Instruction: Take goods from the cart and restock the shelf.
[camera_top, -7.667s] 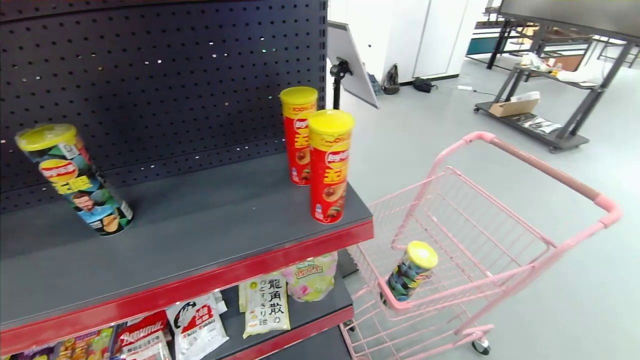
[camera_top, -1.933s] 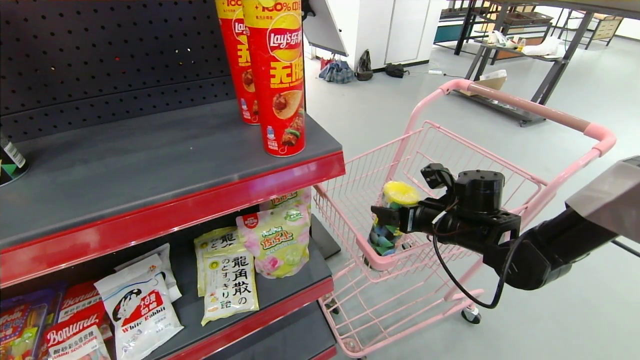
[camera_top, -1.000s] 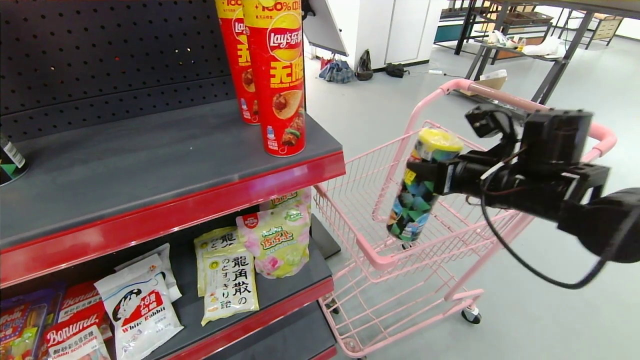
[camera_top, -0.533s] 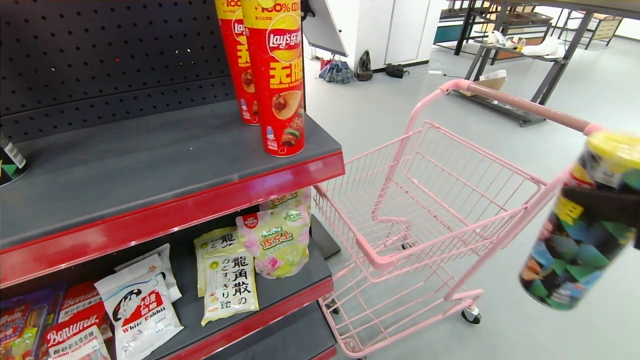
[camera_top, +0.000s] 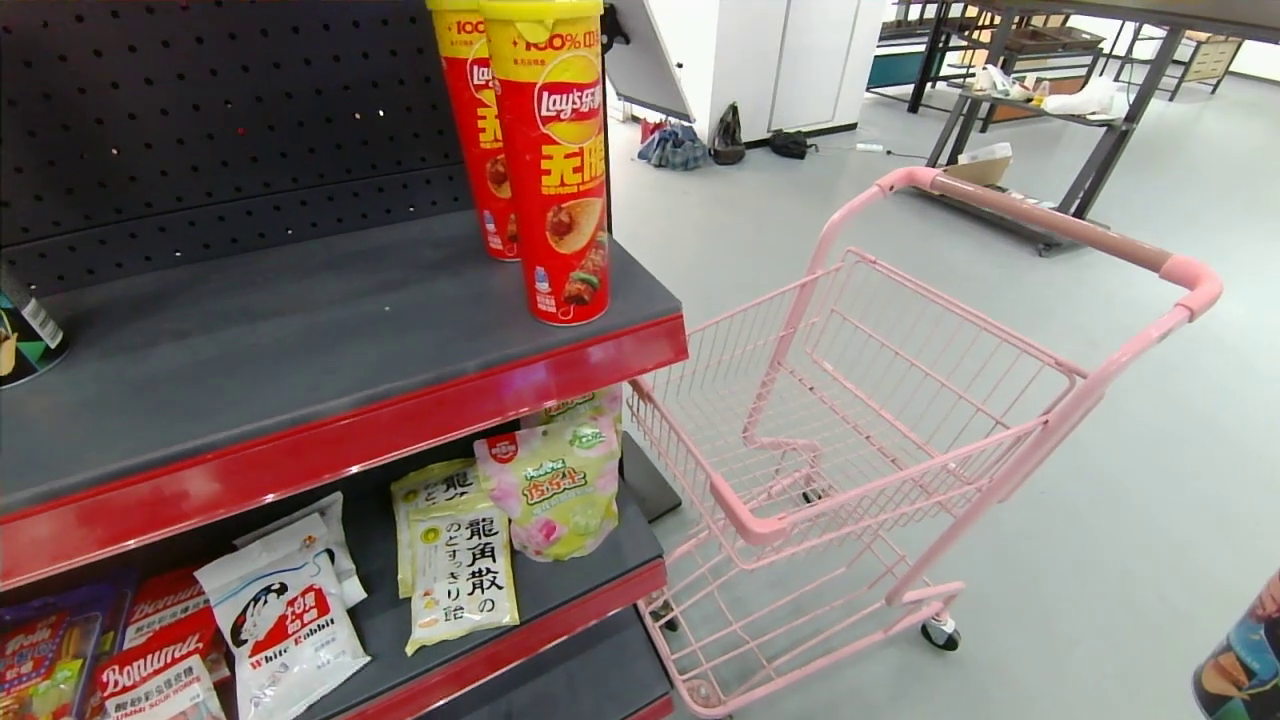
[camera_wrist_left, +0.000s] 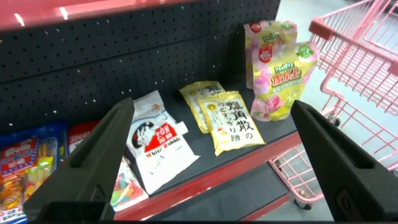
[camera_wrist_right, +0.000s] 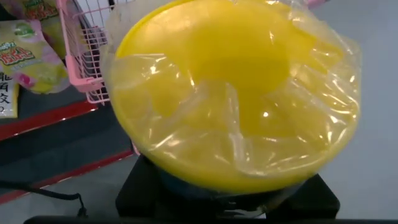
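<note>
So, my right gripper (camera_wrist_right: 227, 196) was clamped shut on the yellow-lidded multicoloured cardboard chip can (camera_wrist_right: 236, 93), held well outside the pink wire cart (camera_top: 745, 520), off its handle side. I'd guess that was to clear the basket rim before shelving. Left gripper (camera_wrist_left: 214, 168) hung wide open, empty.

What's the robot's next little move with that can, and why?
Likely carry the can left toward the top shelf, to the bare stretch beside the red cans. The cart is empty, and the can hangs low at the robot's right, away from the shelf.
</note>
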